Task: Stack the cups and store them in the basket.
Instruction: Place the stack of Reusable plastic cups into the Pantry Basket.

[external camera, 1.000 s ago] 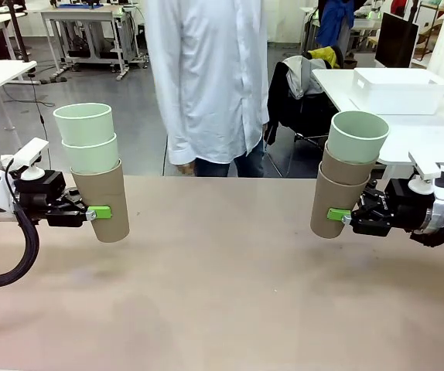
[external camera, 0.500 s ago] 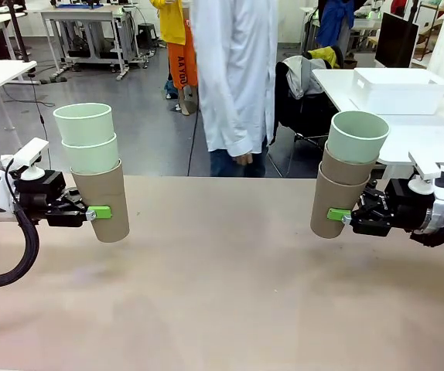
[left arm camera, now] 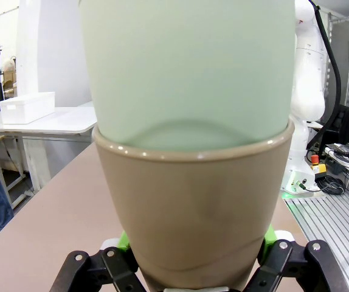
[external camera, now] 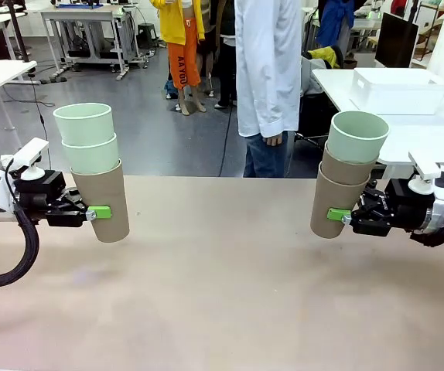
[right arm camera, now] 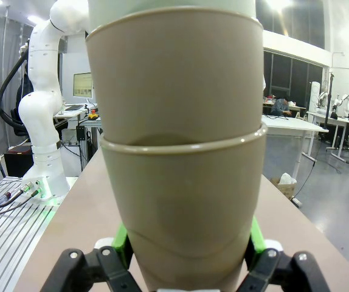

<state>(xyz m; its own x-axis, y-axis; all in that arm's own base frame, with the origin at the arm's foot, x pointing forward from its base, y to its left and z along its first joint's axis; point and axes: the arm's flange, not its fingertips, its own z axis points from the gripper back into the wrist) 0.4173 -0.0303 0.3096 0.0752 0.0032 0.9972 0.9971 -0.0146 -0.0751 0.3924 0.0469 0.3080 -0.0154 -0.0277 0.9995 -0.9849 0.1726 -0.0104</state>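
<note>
My left gripper (external camera: pixel 98 213) is shut on a brown cup (external camera: pixel 103 197) that carries two mint green cups (external camera: pixel 89 139) nested in it; the stack hangs tilted above the table's left side. In the left wrist view the same brown cup (left arm camera: pixel 193 213) sits between the fingers of that gripper (left arm camera: pixel 193 278), with a mint cup (left arm camera: pixel 186 67) rising out of it. My right gripper (external camera: pixel 339 216) is shut on the lower of two nested brown cups (external camera: pixel 332 202), topped by a mint cup (external camera: pixel 356 137). The right wrist view shows those brown cups (right arm camera: pixel 180 201) in that gripper (right arm camera: pixel 186 275). The white basket (external camera: pixel 400 90) stands on a side table at the back right.
The brown table (external camera: pixel 222 286) lies bare between the two stacks. A person in a white coat (external camera: pixel 268 69) stands just beyond its far edge, right of centre. Other people and workbenches stand farther back.
The person in the white coat has walked to the right behind the table, uncovering people farther back. Both arms and their cup stacks have stayed still.
</note>
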